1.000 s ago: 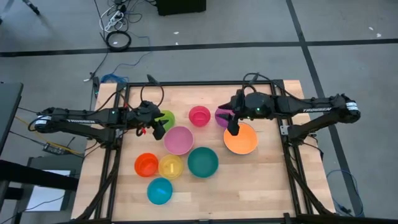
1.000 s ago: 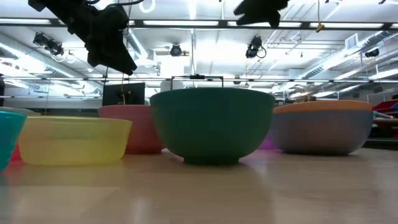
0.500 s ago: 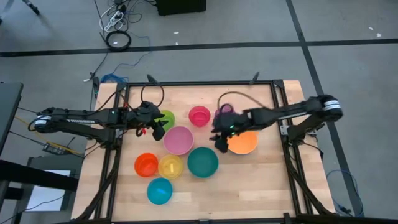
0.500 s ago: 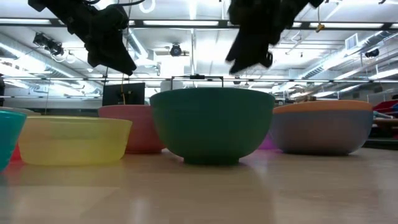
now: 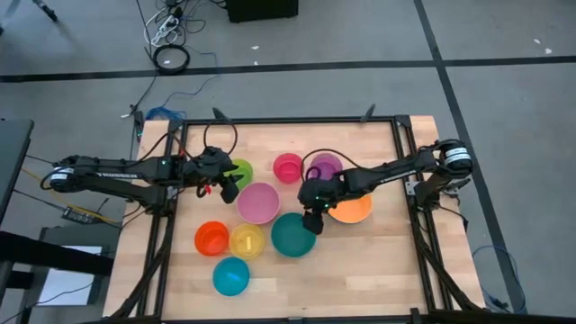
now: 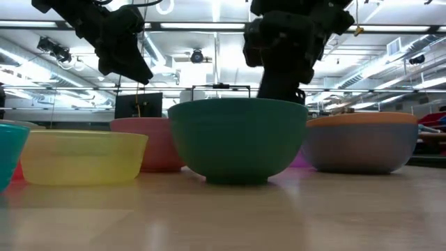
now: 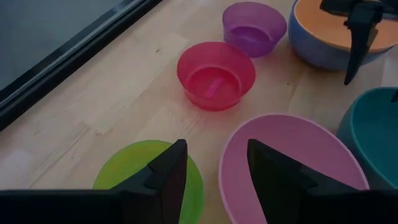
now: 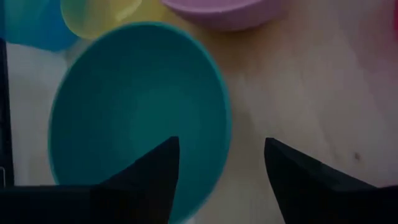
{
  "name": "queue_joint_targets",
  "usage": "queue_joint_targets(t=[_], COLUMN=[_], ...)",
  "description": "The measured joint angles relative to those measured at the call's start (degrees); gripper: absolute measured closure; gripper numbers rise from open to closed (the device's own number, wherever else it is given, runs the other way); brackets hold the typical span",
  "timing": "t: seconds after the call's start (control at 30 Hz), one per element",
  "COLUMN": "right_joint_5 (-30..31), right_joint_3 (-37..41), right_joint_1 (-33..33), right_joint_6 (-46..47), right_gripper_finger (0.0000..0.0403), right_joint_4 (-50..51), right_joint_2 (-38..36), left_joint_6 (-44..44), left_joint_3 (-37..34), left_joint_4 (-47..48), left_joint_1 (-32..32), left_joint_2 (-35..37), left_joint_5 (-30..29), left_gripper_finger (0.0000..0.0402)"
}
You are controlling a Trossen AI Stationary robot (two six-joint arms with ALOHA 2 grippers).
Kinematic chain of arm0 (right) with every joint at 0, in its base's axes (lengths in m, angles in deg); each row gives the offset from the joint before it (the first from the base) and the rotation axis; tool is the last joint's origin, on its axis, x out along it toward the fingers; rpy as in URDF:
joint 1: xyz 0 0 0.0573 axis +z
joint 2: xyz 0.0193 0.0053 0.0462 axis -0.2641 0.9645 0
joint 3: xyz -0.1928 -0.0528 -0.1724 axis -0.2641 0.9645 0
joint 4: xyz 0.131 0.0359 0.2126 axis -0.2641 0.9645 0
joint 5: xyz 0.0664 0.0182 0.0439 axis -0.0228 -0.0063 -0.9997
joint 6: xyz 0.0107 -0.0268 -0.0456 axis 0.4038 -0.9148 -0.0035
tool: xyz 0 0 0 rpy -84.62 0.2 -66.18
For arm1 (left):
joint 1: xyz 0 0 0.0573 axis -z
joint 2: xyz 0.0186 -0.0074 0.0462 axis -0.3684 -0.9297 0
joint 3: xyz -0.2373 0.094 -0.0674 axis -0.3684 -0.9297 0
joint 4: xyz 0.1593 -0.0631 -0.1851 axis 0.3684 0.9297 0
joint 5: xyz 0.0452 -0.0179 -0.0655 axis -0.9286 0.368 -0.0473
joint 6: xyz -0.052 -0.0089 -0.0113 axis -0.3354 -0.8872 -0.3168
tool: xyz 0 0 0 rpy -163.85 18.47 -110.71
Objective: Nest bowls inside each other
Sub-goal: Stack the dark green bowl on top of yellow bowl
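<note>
Straddling the near rim of the teal bowl [image 5: 293, 234], the right gripper [image 5: 311, 219] hung with its fingers spread and nothing between them, one finger over the bowl's hollow and the other outside its wall, as the right wrist view showed. The likeliest fault, as I judged it, was a shallow bite: if the fingers came together too high on that smooth sloped rim, the bowl could squirt out or tip and knock the yellow bowl [image 5: 247, 241] beside it. A lift with the arm so low could also clip the orange bowl [image 5: 353, 208], which already sat nested in a blue-grey one, just behind the arm. The left gripper [image 5: 228, 186] waited with its fingers apart between the green bowl [image 5: 240, 170] and the pink bowl [image 5: 258, 202], holding nothing. Counted from above, nine bowls showed their colour plainly: one each of green, magenta [image 5: 289, 167], purple [image 5: 325, 166], pink, teal, orange, red-orange [image 5: 211, 238], yellow and cyan [image 5: 231, 275]. The tenth, blue, showed best in the low view as the shell under the orange one. Only that one pair was nested; eight bowls stood singly on the table [image 5: 378, 270].
</note>
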Motion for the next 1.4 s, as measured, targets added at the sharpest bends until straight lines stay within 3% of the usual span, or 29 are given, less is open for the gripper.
queue_joint_targets(t=[0.5, 0.63, 0.83, 1.1, 1.2, 1.4], right_joint_5=[1.0, 1.0, -1.9, -4.2, -2.0, 10.0], right_joint_3=[0.1, 0.1, 0.1, 0.1, -1.3, -6.6], right_joint_1=[0.3, 0.3, 0.1, -0.6, -0.8, -1.3], right_joint_6=[0.2, -0.2, -2.3, -2.6, -2.6, -1.5], right_gripper_finger=[0.0206, 0.0256, 0.0386, 0.0401, 0.0401, 0.0402], right_joint_4=[1.4, 1.4, 1.0, 1.3, 6.7, 28.8], right_joint_2=[3.9, 3.8, 3.3, -0.1, -4.3, -15.0], left_joint_6=[0.0, 0.0, -0.1, -0.1, -0.1, -0.1], left_joint_3=[0.0, 0.0, 0.0, 0.0, 0.0, 0.0], left_joint_4=[-0.2, -0.2, -0.3, -0.2, -0.3, -0.3], left_joint_1=[0.0, 0.0, 0.0, 0.0, 0.0, 0.0], left_joint_2=[0.0, 0.0, 0.0, 0.0, 0.0, 0.0], left_joint_5=[0.0, 0.0, 0.0, 0.0, 0.0, 0.0], left_gripper_finger=[0.0225, 0.0225, 0.0225, 0.0225, 0.0225, 0.0225])
